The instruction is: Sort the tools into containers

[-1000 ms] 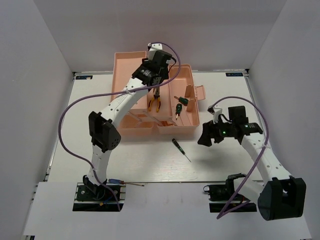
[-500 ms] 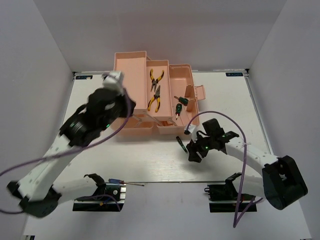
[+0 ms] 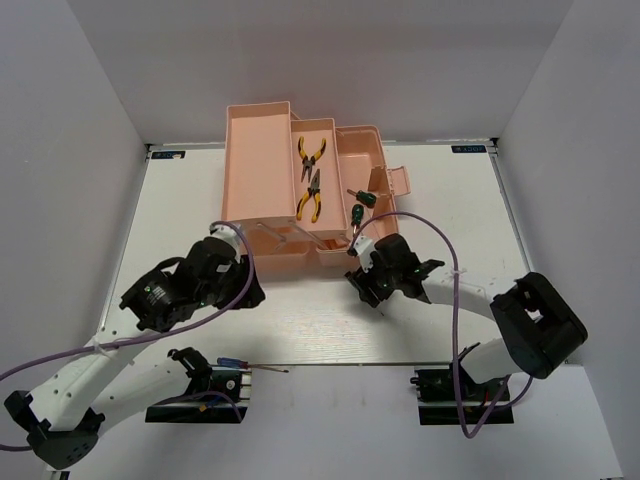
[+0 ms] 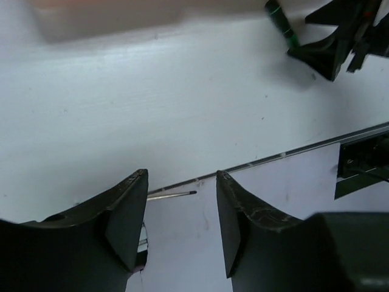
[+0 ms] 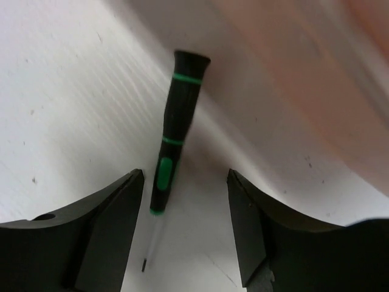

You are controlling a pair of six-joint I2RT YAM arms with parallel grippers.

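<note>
Slim black-green screwdriver (image 5: 175,131) lies flat mid-table, just off the near wall of the toolbox (image 3: 255,150), handle toward the box, tip end running into the gap of the right gripper (image 5: 184,176). That gripper is released: its jaws stand apart either side of the lower handle and shaft, nothing held.

To grab it well:
- The handle sits nearer one finger than the other, so centre over it first.
- Come down so the pads flank the fat handle. A grip on the thin shaft would likely slip or pivot.
- Mind the toolbox wall; there's little room on that side.

Left gripper (image 4: 181,176) is also released and empty, above the table's (image 3: 300,325) near edge. The bare shaft of the long blue-red screwdriver (image 3: 238,364) lies under it, so I'd shift it toward the handle before closing.

Pliers (image 3: 311,192) and stubby screwdrivers (image 3: 357,215) already lie in the trays.
</note>
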